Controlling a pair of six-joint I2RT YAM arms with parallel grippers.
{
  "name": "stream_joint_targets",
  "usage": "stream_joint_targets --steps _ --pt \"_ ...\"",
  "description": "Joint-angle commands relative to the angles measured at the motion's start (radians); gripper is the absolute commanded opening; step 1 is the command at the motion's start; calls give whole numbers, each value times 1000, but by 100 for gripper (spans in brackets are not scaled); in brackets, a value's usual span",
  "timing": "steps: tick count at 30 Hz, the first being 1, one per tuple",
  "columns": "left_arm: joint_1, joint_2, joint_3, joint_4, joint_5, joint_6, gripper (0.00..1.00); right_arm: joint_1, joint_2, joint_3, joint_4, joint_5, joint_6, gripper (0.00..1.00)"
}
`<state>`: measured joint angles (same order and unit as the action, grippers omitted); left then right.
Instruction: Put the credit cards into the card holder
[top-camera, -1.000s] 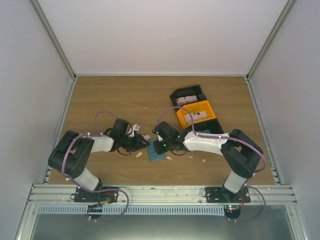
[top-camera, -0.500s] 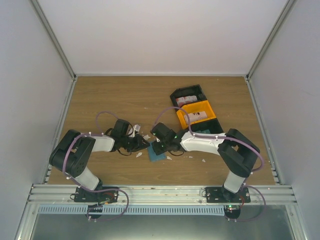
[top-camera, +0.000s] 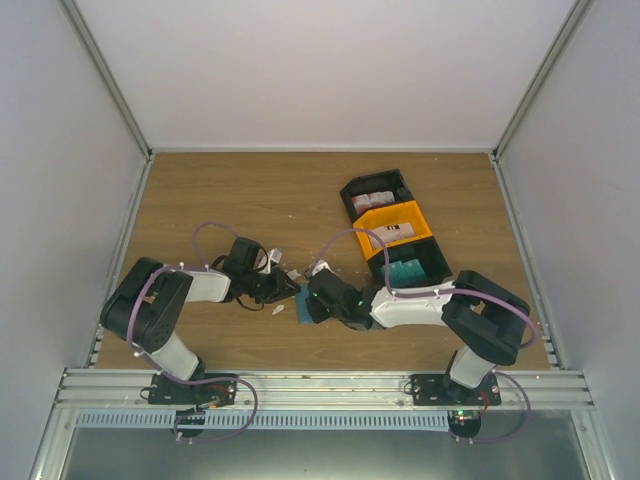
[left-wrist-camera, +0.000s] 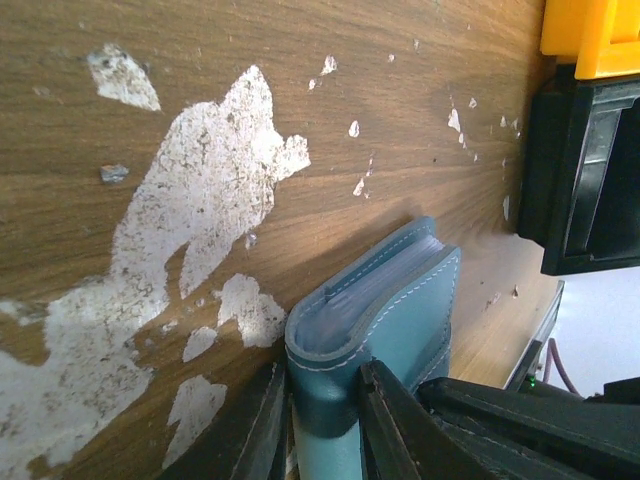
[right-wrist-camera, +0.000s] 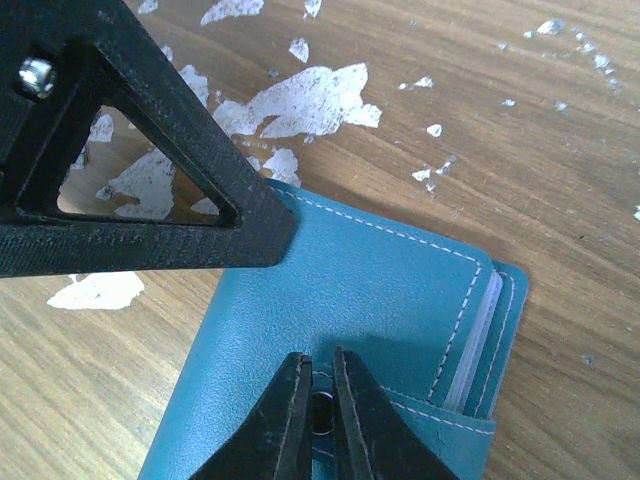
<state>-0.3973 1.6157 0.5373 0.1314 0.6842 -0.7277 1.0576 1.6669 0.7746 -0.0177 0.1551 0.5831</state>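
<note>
The card holder (right-wrist-camera: 350, 290), a teal stitched wallet, lies closed on the wood between both arms; it shows as a teal sliver in the top view (top-camera: 302, 299). My left gripper (left-wrist-camera: 325, 420) is shut on its rounded spine end (left-wrist-camera: 385, 320). My right gripper (right-wrist-camera: 318, 375) is nearly closed, pinching the snap tab on its top face. The left gripper's black finger (right-wrist-camera: 150, 215) rests at the holder's far corner. Credit cards, white with red patches, lie in the black bin (top-camera: 374, 201) and the orange bin (top-camera: 399, 232).
The black bin (top-camera: 352, 188), the orange bin (top-camera: 428, 226) and a second black bin with teal items (top-camera: 405, 272) stand in a row to the right of the grippers. White scraps and worn patches (left-wrist-camera: 210, 190) dot the wood around the holder. Walls enclose the table.
My right arm has swung toward the near edge, lowering its gripper onto the card holder and uncovering the bin with teal items. The left gripper has stayed put.
</note>
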Motion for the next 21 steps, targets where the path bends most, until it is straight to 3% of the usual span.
stream_joint_targets --steps 1,7,13,21 --pt "-13 38 9 -1 -40 -5 23 59 94 -130 -120 25 37 7" --pt "-12 25 9 -7 -40 -9 22 56 108 -193 -31 24 40 1" --pt "-11 -212 59 -165 -165 44 24 -18 1 -46 -73 42 -42 2" --pt "-6 -508 153 -385 -432 105 40 -136 -236 161 -155 50 -75 39"
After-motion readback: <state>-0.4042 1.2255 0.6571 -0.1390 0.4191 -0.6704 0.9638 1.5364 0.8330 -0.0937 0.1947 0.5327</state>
